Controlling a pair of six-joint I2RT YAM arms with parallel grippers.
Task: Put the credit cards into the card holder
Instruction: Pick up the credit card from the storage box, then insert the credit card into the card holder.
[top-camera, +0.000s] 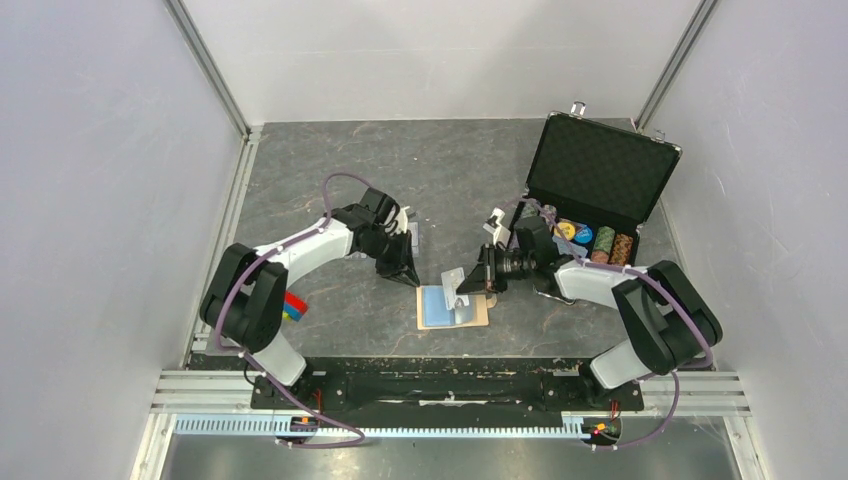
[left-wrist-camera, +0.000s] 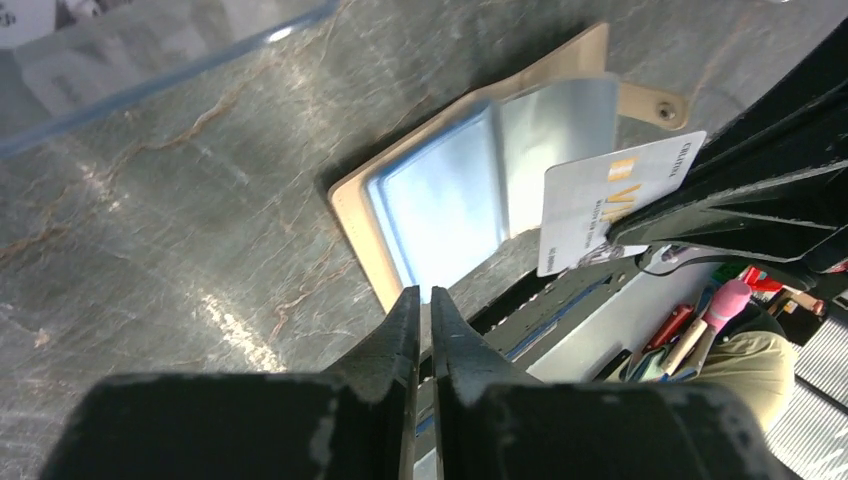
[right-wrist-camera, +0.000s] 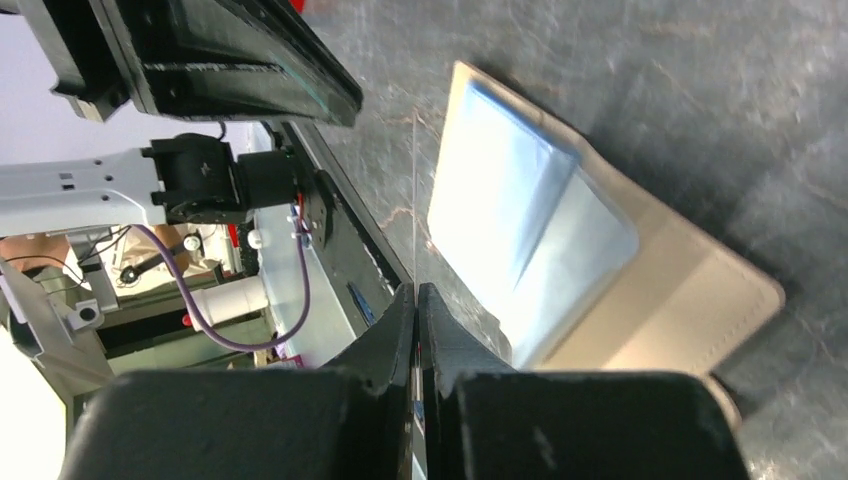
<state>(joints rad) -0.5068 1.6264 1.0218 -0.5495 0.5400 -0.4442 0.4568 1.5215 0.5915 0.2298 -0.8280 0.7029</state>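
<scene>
The tan card holder (top-camera: 452, 308) lies open and flat on the table between the two arms, its light blue pockets (left-wrist-camera: 440, 200) facing up. My right gripper (top-camera: 472, 284) is shut on one pale credit card (top-camera: 453, 283), which hangs tilted just above the holder's right half (left-wrist-camera: 600, 205). In the right wrist view that card shows only edge-on as a thin line (right-wrist-camera: 414, 200) beside the holder (right-wrist-camera: 560, 240). My left gripper (left-wrist-camera: 425, 292) hovers at the holder's left edge, its jaws almost together and empty. A clear plastic box (left-wrist-camera: 140, 55) lies on the table behind the left gripper (top-camera: 408, 276).
A black case (top-camera: 600, 190) with poker chips stands open at the back right, close behind the right arm. Blue, red and yellow blocks (top-camera: 293, 305) sit by the left arm's base. Grey walls close in the table on both sides.
</scene>
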